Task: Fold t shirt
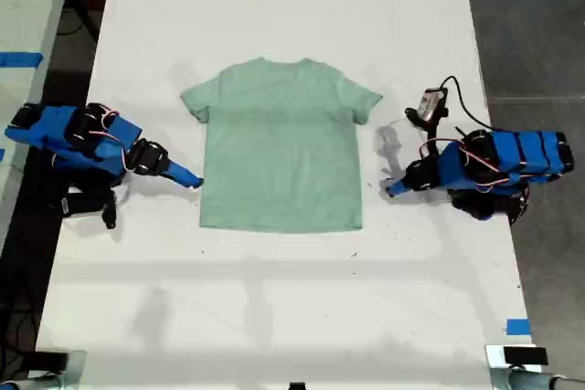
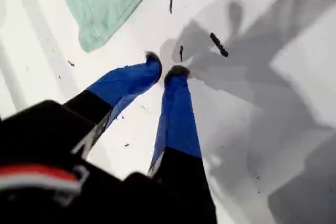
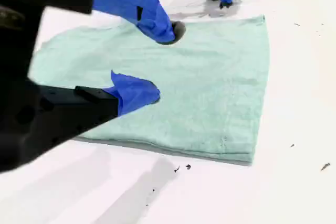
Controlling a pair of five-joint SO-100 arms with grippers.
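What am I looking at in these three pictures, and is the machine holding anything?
These are two small blue robot arms on a white table, each ending in a pair of jaws. One picture looks down from above; the other two come from cameras riding on the arms. A pale green t shirt lies flat between them, not yet folded. My second gripper, at the exterior view's left, has its jaws open at the shirt's edge. My first gripper, at the exterior view's right, sits over bare table beside the shirt's corner, jaws almost closed. Neither holds anything.
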